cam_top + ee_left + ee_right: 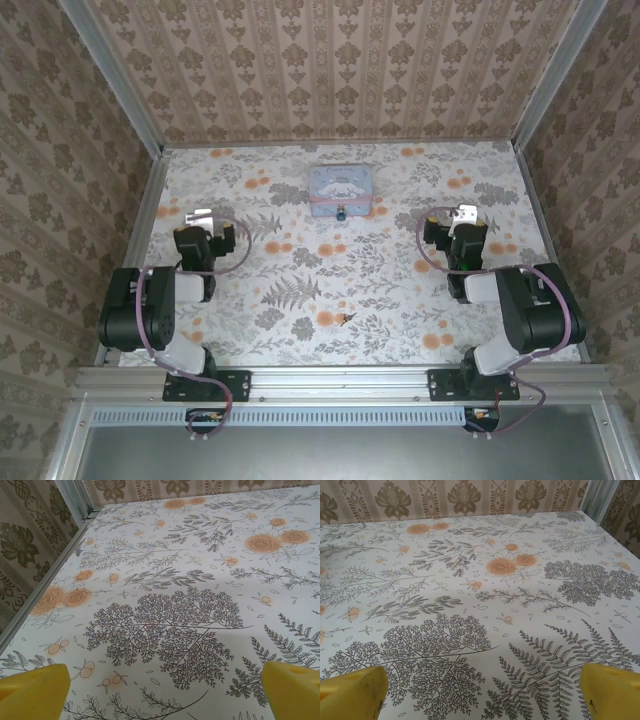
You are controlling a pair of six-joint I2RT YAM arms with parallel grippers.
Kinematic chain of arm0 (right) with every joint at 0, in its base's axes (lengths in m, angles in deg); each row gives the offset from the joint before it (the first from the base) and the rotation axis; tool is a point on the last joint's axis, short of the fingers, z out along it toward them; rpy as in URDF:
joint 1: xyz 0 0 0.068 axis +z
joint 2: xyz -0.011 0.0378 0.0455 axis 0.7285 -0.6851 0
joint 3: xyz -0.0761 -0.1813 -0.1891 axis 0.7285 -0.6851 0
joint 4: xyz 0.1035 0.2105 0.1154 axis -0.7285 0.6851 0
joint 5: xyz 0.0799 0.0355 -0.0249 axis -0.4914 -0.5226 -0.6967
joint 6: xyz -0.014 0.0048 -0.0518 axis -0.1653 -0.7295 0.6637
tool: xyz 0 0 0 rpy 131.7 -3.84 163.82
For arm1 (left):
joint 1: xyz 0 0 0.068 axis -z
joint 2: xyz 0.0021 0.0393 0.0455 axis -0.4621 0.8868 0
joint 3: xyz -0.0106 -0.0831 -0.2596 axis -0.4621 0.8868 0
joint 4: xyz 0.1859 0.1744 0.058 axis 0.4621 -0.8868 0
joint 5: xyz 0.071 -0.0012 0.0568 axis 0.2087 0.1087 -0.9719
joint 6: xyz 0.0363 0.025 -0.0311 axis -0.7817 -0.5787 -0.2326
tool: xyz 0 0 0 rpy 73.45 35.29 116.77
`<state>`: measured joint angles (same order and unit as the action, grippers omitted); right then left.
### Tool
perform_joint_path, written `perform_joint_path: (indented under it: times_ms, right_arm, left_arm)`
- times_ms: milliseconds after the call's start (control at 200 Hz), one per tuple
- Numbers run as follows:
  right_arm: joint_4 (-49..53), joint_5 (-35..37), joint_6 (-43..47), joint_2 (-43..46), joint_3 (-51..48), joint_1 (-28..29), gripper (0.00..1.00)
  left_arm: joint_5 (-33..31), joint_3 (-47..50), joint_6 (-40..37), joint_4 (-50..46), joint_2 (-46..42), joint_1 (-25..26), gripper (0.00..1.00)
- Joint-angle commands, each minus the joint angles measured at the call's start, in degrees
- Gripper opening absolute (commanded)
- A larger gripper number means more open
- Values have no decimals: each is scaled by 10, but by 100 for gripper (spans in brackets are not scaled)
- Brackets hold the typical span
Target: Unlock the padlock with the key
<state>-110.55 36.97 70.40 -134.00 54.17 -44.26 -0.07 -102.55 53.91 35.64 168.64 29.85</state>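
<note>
Black arms sit folded at the near edge, the left arm [150, 310] and right arm [530, 310] each doubled back with the elbow low and the wrist pointing toward the far wall. The left gripper [203, 216] hangs well to the left of the tin [343, 183] and a little nearer than it. The right gripper [465, 213] mirrors it well to the tin's right. Both are clear of everything, with the yellow fingers [32, 695] of the left spread wide over bare cloth and the right's fingers [610, 692] just as wide apart. The padlock [342, 212], small and dark, sits tight against the middle of the tin's near side. The key [347, 318] lies flat well nearer than the tin, almost straight in front of it, between the two arms and touched by neither. The tin's lid is pale blue and pink with a cartoon figure, and any lettering on it is too small to read. The table [300, 260] is covered in white cloth printed with grey ferns and orange flowers. Brown damask-striped walls [330, 60] close in three sides, and an aluminium rail [340, 382] carries the arm bases.
</note>
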Motion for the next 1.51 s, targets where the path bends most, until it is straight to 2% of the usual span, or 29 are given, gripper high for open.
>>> perform_joint_path:
  times_ms: [0, 745, 805, 965, 1045, 1070, 1155, 1255, 1380, 1500]
  right_arm:
    - [-21, 9, -8, 3, -6, 1, 100]
    - [-24, 10, -12, 6, -8, -2, 100]
    - [-4, 16, -20, 27, -10, -3, 100]
    - [-84, 10, -7, 32, -52, 2, 100]
    - [-92, 2, 1, 44, -58, 3, 100]
    - [-68, 7, 3, 64, -51, 5, 100]
    - [127, -13, -1, 161, 15, 2, 100]
    - [235, -30, -39, 205, 87, -4, 100]
    - [349, -105, -112, 176, 193, -10, 100]
    - [381, -214, -172, 114, 263, -9, 100]
  left_arm:
    - [-3, 1, -2, 14, -9, 3, 100]
    - [4, 3, -1, 16, -13, -2, 100]
    - [-16, 2, 8, -3, -32, 0, 100]
    - [-24, -22, 13, -113, -104, 0, 100]
    - [-21, -34, 11, -152, -133, 1, 100]
    - [-24, -39, 14, -165, -140, 2, 100]
    - [-22, -60, 23, -206, -155, 3, 100]
    - [-9, -102, 38, -274, -160, 10, 100]
    - [18, -167, 66, -353, -150, 19, 100]
    - [55, -256, 112, -445, -115, 23, 100]
